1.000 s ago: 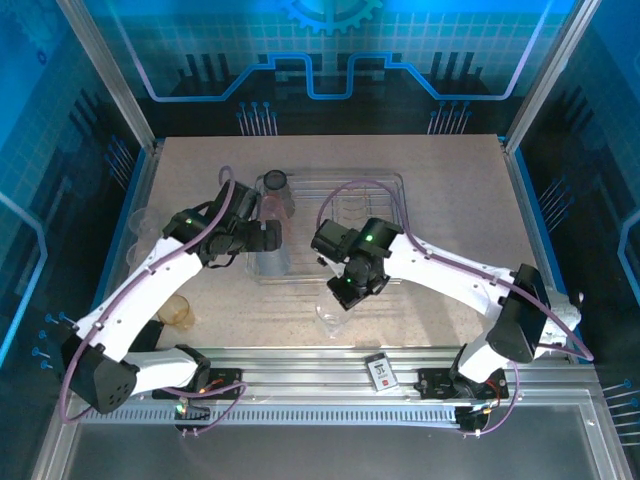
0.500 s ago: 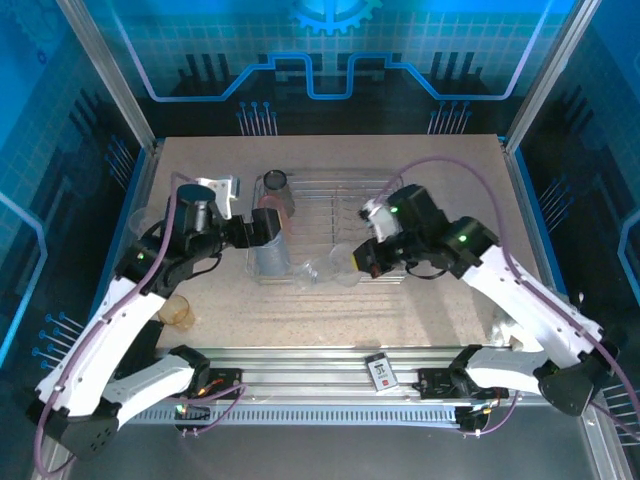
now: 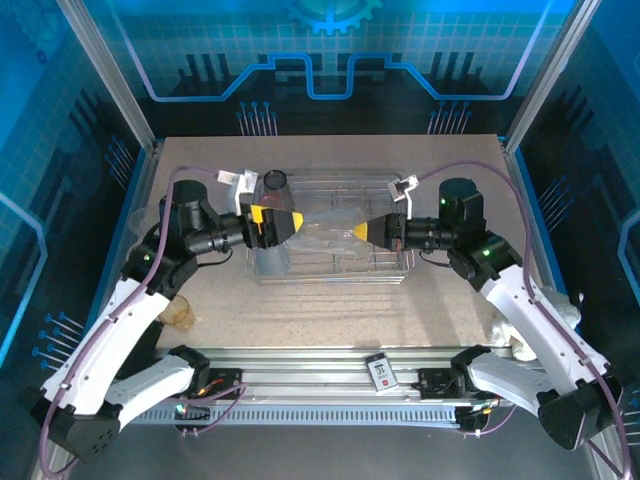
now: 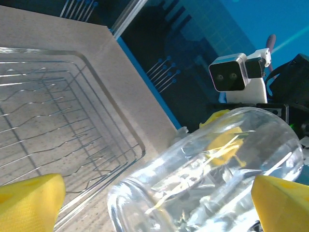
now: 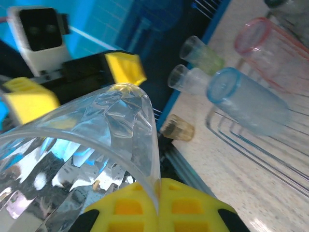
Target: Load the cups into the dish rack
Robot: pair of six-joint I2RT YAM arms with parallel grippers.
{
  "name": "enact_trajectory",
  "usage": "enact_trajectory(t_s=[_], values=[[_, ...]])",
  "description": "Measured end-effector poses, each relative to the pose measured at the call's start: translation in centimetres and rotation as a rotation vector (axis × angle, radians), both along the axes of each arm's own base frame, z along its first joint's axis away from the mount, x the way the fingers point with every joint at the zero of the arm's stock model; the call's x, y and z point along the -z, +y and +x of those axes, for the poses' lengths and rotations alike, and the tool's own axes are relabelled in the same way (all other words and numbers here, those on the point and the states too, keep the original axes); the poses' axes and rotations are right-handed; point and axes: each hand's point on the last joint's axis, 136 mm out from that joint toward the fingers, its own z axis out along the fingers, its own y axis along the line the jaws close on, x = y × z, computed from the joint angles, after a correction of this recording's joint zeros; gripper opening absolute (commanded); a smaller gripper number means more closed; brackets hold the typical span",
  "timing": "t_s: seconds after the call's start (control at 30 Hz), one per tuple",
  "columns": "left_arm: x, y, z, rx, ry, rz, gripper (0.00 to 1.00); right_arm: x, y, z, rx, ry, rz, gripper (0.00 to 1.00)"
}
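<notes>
A clear cup (image 3: 322, 228) hangs level above the dish rack (image 3: 400, 186), between the two grippers. My right gripper (image 5: 159, 205) is shut on its rim wall (image 5: 145, 140), one yellow finger inside and one outside. My left gripper (image 4: 159, 208) is open around the cup's other end (image 4: 203, 179), with a gap at the left finger (image 4: 29, 205). In the top view the left gripper (image 3: 277, 224) and right gripper (image 3: 366, 232) face each other. A light blue cup (image 5: 251, 101) and a pink-red cup (image 5: 270, 43) are in the rack's left end.
A smoky grey cup (image 3: 275, 182) stands at the rack's far left corner. An amber cup (image 3: 180, 310), a pale green cup (image 5: 203, 55) and another clear cup (image 5: 190, 79) are on the table left of the rack. A black-and-white card (image 3: 380, 372) lies on the front rail.
The right gripper lifted the clear cup from the table in front of the rack and turned it level above the rack. The left gripper swung over to face it and now brackets the cup.
</notes>
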Motion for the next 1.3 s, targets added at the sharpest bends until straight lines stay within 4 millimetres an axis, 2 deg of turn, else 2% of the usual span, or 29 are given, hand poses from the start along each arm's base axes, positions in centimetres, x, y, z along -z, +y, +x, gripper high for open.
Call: enact_trajectory(t_s=[0.1,0.47,0.7,0.9,1.0,1.1,1.17,1.23,1.3], values=[[-0.2,-0.4,-0.1,0.034,0.005,-0.036,0.99,-0.7,0.0,-0.2,-0.014,-0.014,0.036,0.0],[-1.0,-2.6,-1.8,0.242,0.012,-0.162,0.99,-1.1,0.7,0.2,-0.05,0.005,0.119,0.0],[-1.4,-3.0,-2.7,0.302,0.012,-0.187,0.93,-1.0,1.3,1.2,-0.063,0.012,0.141,0.0],[-0.9,-3.1,-2.3,0.311,0.032,-0.185,0.73,-0.6,1.5,1.5,-0.078,0.025,0.143,0.0],[-0.7,-3.0,-2.1,0.305,0.038,-0.182,0.6,0.0,1.7,1.9,-0.083,0.043,0.137,0.0],[-0.4,-3.0,-2.0,0.297,0.048,-0.174,0.49,0.4,1.8,2.1,-0.086,0.056,0.133,0.18],[0.1,-2.9,-1.9,0.283,0.057,-0.158,0.38,0.8,1.8,2.4,-0.078,0.064,0.127,0.3],[0.9,-2.7,-1.6,0.254,0.07,-0.132,0.29,1.3,1.7,2.8,-0.055,0.072,0.11,0.31],[1.6,-2.4,-1.1,0.211,0.082,-0.099,0.29,2.1,1.3,3.3,-0.012,0.083,0.069,0.34]])
